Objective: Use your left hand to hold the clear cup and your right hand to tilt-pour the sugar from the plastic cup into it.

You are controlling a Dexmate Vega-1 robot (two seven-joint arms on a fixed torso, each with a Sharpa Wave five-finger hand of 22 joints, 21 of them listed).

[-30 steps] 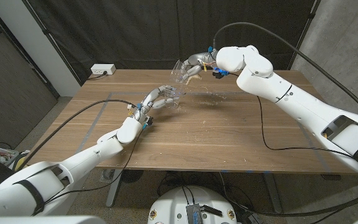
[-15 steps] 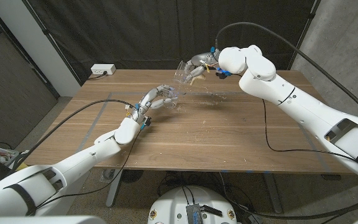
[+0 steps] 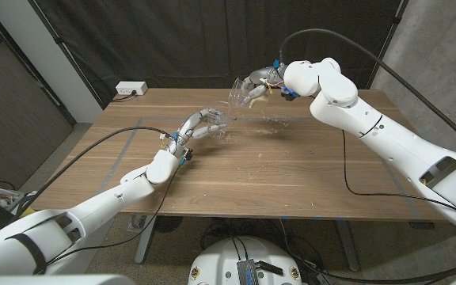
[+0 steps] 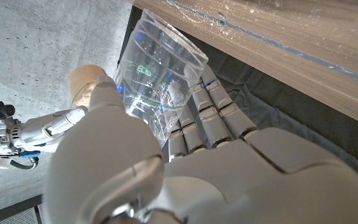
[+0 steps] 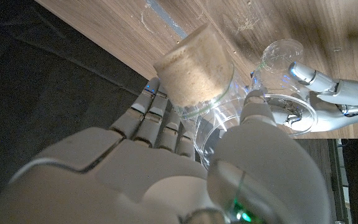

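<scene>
The left hand (image 3: 200,124) reaches over the middle of the brown wooden desk (image 3: 291,170) and its fingers (image 4: 213,112) are closed around the transparent clear cup with green print (image 4: 157,84). In the head view this clear cup (image 3: 222,127) is held above the desk, a little left of the centre and toward the far side. In the left wrist view the thumb lies on one side of the cup wall and the other fingers on the opposite side.

The right hand (image 3: 256,83) is raised above the far part of the desk, just to the right of the left hand and higher. Its fingers (image 5: 148,118) grip the transparent plastic cup holding brownish sugar (image 5: 194,74), and this plastic cup (image 3: 238,91) is tilted with its mouth turned to the left, toward the clear cup. In the right wrist view the sugar (image 5: 188,68) fills the bottom end of the tilted cup, and the left hand with the clear cup (image 5: 281,56) shows beyond it.

Some pale grains lie scattered on the desk to the right of the clear cup. A white power strip (image 3: 131,89) lies at the far left corner of the desk.
</scene>
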